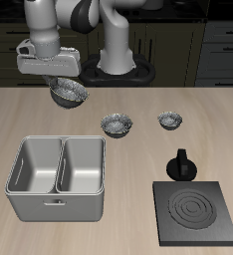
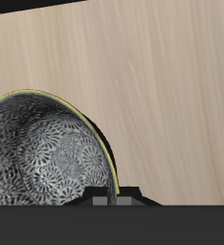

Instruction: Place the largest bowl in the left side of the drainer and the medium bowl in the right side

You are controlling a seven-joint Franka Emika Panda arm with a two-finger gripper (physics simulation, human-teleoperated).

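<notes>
We hold the largest bowl (image 1: pixel 68 94) in the jaws, lifted off the table (image 1: pixel 138 105) — the drainer (image 1: pixel 57 177) lies below, nearer the table's front edge.

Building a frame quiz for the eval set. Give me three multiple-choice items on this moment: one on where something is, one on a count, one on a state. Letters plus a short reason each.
1. Where is the widest shiny grey speckled metal bowl?
A. In the tool, above the table behind the grey metal two-compartment drainer tub
B. Inside a drainer compartment
C. On the black square stove plate

2. How many speckled metal bowls rest on the wooden table?
A. None
B. Two
C. Four

3. What do the drainer's compartments hold?
A. A bowl each
B. One bowl in one of them
C. Nothing

Answers:
1. A: the exterior view shows the bowl up at the tool, clear of the table; the wrist view shows it close under the camera.
2. B: the mid-sized bowl and the smallest bowl sit farther back than the stove plate.
3. C: both compartments show bare metal.
</notes>
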